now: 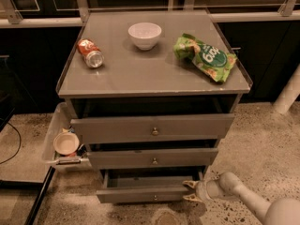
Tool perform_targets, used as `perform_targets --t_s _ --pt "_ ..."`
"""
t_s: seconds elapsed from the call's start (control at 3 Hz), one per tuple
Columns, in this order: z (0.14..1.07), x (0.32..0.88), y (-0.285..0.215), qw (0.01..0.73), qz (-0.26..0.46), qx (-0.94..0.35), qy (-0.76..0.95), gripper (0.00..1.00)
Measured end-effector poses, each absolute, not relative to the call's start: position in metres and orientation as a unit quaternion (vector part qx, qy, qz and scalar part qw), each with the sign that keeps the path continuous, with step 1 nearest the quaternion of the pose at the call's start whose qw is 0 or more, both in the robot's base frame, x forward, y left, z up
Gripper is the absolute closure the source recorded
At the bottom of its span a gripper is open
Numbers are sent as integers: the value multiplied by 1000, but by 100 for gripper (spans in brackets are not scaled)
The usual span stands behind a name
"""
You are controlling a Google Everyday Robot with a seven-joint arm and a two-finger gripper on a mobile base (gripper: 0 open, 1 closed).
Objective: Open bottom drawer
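The bottom drawer (pixel 140 193) is the slim grey front at the foot of the grey cabinet, with a small brass knob (pixel 155 197) at its centre. It stands pulled out a little, and a strip of its shallow box shows behind the front. My gripper (pixel 191 191) is at the drawer's right end, low near the floor, with its pale fingers spread apart on either side of the front panel's right edge. The arm (pixel 243 200) reaches in from the lower right.
The middle drawer (pixel 153 157) and top drawer (pixel 152 128) are above, each slightly out. On the cabinet top (pixel 140 74) lie a soda can (pixel 90 53), a white bowl (pixel 145 35) and a green chip bag (pixel 206 56). A side tray (pixel 51 139) holding a small bowl hangs at the left.
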State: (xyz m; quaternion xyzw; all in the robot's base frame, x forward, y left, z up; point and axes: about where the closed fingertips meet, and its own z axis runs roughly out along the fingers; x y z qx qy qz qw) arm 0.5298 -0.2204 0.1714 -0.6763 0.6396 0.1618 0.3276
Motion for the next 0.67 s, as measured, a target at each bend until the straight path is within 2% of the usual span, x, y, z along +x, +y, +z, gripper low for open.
perform_targets --t_s 0.33,0.67 --pt "175 520 -222 334 163 -674 638 83" --pt "180 503 -227 339 162 -673 638 81"
